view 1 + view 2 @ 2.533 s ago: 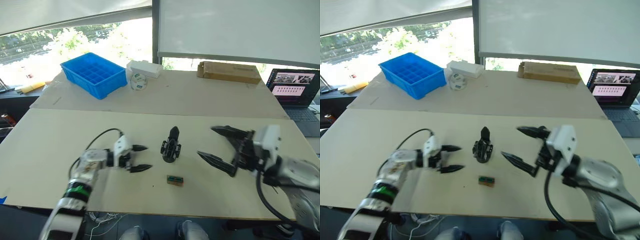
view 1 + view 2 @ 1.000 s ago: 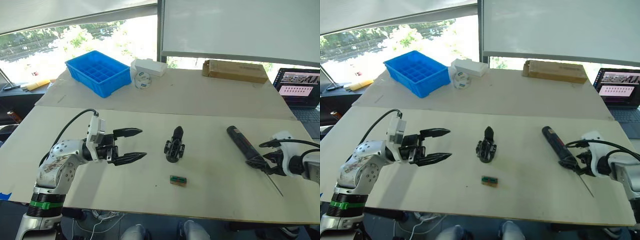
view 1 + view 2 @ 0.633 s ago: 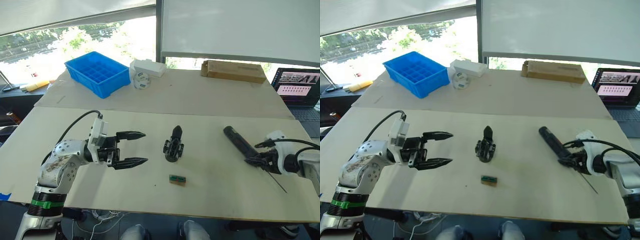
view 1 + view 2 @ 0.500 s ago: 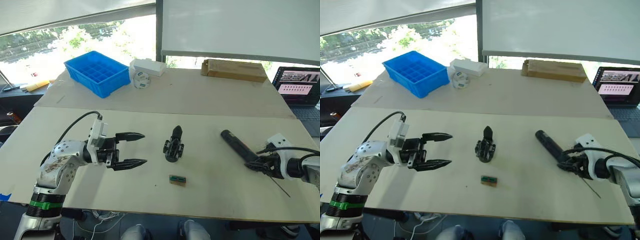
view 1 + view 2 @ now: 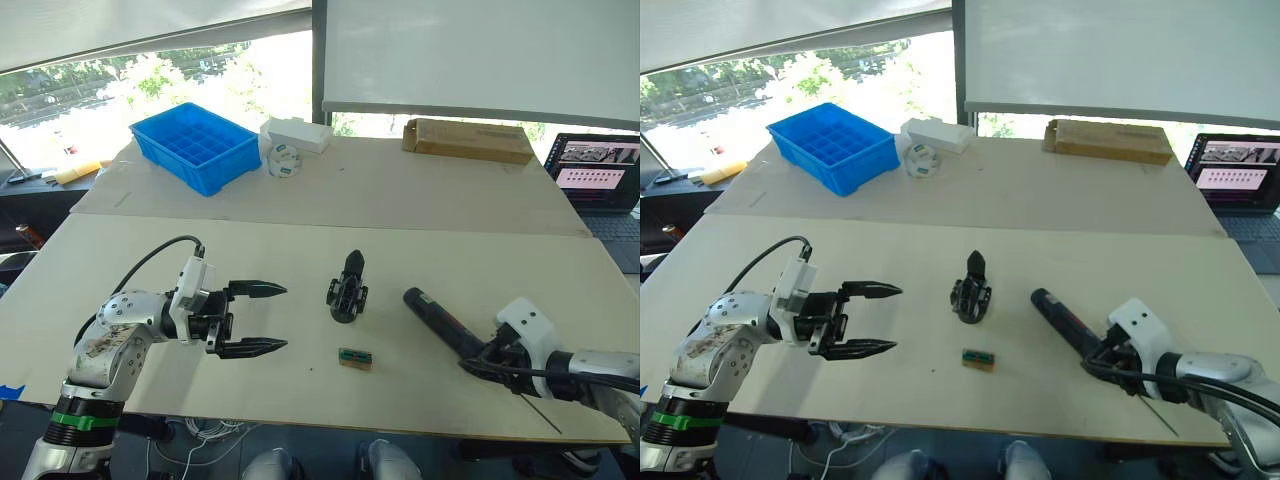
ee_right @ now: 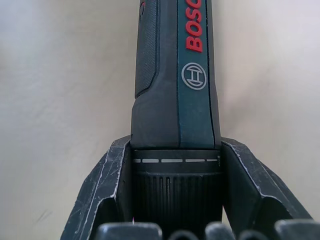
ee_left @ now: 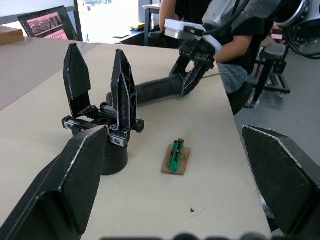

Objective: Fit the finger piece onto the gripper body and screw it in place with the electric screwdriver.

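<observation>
**A:** Why is the right gripper (image 5: 1102, 362) down at the table's near edge?

**B:** Its two black fingers are clamped on the collar of the long black electric screwdriver with red lettering (image 5: 1065, 323), just behind the thin metal bit. The barrel points towards the middle of the table, the bit towards the near edge, so I judge it is setting down the tool rather than driving a screw.

**A:** And the left gripper (image 5: 252, 318)?

**B:** Its fingers are spread wide and hold nothing. It hovers over the pale tabletop (image 5: 300, 245), aimed at the squat black gripper body with upright pointed fingers (image 5: 345, 294), probably ready to steady it.

**A:** Where is the finger piece?

**B:** I cannot pick out a loose one. The body stands mid-table, between the two grippers.

**A:** Anything in the way?

**B:** A small green-topped brown block (image 5: 354, 359) lies just in front of the body. A blue compartment tray (image 5: 192, 146), a white box (image 5: 294, 134), a cardboard box (image 5: 466, 141) and a laptop (image 5: 596, 179) sit well back. A seated person (image 7: 235, 45) shows in the left wrist view.
</observation>
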`<state>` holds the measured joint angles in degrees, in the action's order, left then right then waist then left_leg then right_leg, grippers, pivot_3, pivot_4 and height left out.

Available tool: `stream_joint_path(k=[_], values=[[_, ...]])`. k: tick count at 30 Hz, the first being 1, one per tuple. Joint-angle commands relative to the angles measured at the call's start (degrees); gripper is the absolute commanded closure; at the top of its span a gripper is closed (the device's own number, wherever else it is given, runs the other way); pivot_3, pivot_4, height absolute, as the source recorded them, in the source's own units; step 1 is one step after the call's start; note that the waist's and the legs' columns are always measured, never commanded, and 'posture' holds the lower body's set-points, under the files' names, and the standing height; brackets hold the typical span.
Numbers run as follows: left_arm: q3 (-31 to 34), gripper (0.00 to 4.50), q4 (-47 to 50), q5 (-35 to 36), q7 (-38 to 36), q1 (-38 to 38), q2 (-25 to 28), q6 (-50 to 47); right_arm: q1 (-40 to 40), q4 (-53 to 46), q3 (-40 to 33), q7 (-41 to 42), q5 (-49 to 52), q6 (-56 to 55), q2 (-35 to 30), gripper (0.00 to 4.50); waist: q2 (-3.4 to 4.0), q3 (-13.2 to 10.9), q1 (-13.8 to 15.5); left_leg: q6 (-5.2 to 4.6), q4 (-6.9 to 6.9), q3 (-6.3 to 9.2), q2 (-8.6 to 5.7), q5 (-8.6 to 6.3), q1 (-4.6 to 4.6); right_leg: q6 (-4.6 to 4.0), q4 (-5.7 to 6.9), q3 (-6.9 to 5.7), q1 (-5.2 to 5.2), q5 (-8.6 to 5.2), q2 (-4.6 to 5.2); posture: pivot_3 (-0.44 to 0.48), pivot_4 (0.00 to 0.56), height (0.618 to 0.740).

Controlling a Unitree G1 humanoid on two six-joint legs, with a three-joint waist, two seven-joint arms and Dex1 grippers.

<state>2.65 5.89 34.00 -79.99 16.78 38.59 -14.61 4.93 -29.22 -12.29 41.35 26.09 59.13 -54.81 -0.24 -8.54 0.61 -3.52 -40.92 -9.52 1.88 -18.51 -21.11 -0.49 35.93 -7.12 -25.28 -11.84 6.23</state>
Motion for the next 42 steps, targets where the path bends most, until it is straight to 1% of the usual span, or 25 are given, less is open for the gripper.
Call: stream_joint_path(k=[1,2,3,4,7,10,15,18,25,28,31,38,42], values=[[0.4,0.0,-0.1,-0.1,-0.6,0.9,-0.1,1.9,-0.9,-0.6,-0.9,2.4,1.4,2.1,-3.3,0.9,0.0,0.0,0.1,0.0,0.0,0.0,0.0,0.0,-0.01,-0.02,0.0,-0.01,0.0,0.01,-0.01,0.0,0.15,0.74],[0.4,0.0,-0.4,-0.2,-0.8,0.6,0.0,2.3,-1.2,-1.0,-1.0,3.2,1.9,2.8,-4.4,0.46,0.0,0.0,0.1,0.0,0.0,0.01,0.0,0.0,-0.01,-0.05,-0.02,-0.01,0.02,0.03,0.0,0.0,0.15,0.74],[0.4,0.0,-0.8,-0.5,-0.9,0.3,0.1,2.7,-1.6,-1.2,-1.3,3.8,2.5,3.9,-5.5,0.15,0.0,0.0,0.0,-0.01,-0.01,0.01,0.0,0.0,-0.01,-0.08,-0.03,-0.01,0.02,0.05,0.0,0.0,0.15,0.74],[0.5,0.0,-1.0,-0.6,-1.1,-0.1,0.1,3.1,-1.9,-1.4,-1.7,4.1,3.0,5.1,-6.5,0.07,0.0,0.0,0.0,-0.01,-0.01,0.01,0.0,0.0,-0.01,-0.09,-0.05,-0.01,0.03,0.05,0.0,0.0,0.15,0.74],[0.6,0.0,-1.9,-0.9,-1.8,-1.0,0.2,4.4,-3.8,-0.8,-0.4,5.0,3.3,8.8,-11.2,0.07,0.0,0.0,0.0,-0.03,0.0,0.01,0.0,-0.01,-0.01,-0.09,-0.06,0.01,0.01,0.05,0.02,0.0,0.15,0.74],[0.4,0.0,-2.6,-1.0,-2.5,-1.5,0.1,5.3,-6.8,-0.2,1.4,7.6,5.4,10.5,-14.0,0.07,-0.05,0.0,-0.1,-0.03,-0.01,0.02,0.02,-0.01,-0.01,-0.08,-0.06,0.0,0.0,0.04,0.03,0.0,0.15,0.74],[0.2,0.0,-2.8,-1.0,-2.6,-1.4,-0.1,5.6,-16.5,1.5,9.7,8.6,6.8,15.4,-15.8,0.07,-0.05,0.0,-0.1,-0.04,0.0,0.08,0.04,-0.02,-0.04,-0.1,-0.06,0.01,-0.03,0.05,0.14,0.0,0.15,0.74],[0.0,0.0,-2.8,-1.3,-3.0,-1.4,0.2,5.8,-22.3,2.6,17.6,8.5,4.7,16.4,-16.3,0.07,-0.05,0.0,-0.1,-0.05,0.0,0.08,0.03,-0.02,-0.07,-0.15,-0.06,0.0,-0.09,0.08,0.19,0.0,0.15,0.74],[0.0,0.0,-1.3,-1.1,-2.6,-1.4,0.3,4.8,-29.3,6.6,30.2,9.2,-0.6,16.5,-18.3,0.07,-0.05,0.0,-0.1,-0.06,-0.01,0.05,0.0,-0.03,-0.13,-0.15,-0.08,-0.07,-0.11,0.06,0.19,0.0,0.15,0.74],[0.2,0.0,0.2,-0.8,-1.7,-2.2,0.3,4.2,-31.8,8.0,32.2,9.5,-0.7,17.2,-16.1,0.07,-0.05,0.0,-0.3,-0.05,-0.02,0.06,0.01,-0.02,-0.12,-0.15,-0.08,-0.07,-0.11,0.06,0.21,0.0,0.15,0.74],[0.1,0.0,0.9,-0.7,-1.3,-2.4,0.3,3.9,-33.1,8.4,33.2,9.8,-1.0,17.6,-15.6,0.07,-0.05,0.0,-0.5,-0.04,-0.05,0.05,0.02,-0.02,-0.1,-0.15,-0.06,-0.06,-0.08,0.06,0.23,0.0,0.15,0.74],[-1.3,0.0,2.0,-1.2,-0.9,-1.4,-0.4,3.9,-38.1,10.1,38.1,10.9,-3.3,17.4,-14.0,0.07,-0.05,0.0,-1.0,-0.03,-0.08,0.05,0.04,-0.01,-0.08,-0.14,-0.03,-0.05,-0.07,0.07,0.25,0.0,0.15,0.74],[-1.7,0.0,3.6,-0.6,-0.3,-2.1,-0.4,3.1,-39.0,10.0,39.0,10.9,-3.7,18.6,-13.3,0.07,-0.05,0.0,-1.4,-0.03,-0.09,0.04,0.04,-0.01,-0.08,-0.14,-0.02,-0.05,-0.07,0.07,0.24,0.0,0.15,0.74]])
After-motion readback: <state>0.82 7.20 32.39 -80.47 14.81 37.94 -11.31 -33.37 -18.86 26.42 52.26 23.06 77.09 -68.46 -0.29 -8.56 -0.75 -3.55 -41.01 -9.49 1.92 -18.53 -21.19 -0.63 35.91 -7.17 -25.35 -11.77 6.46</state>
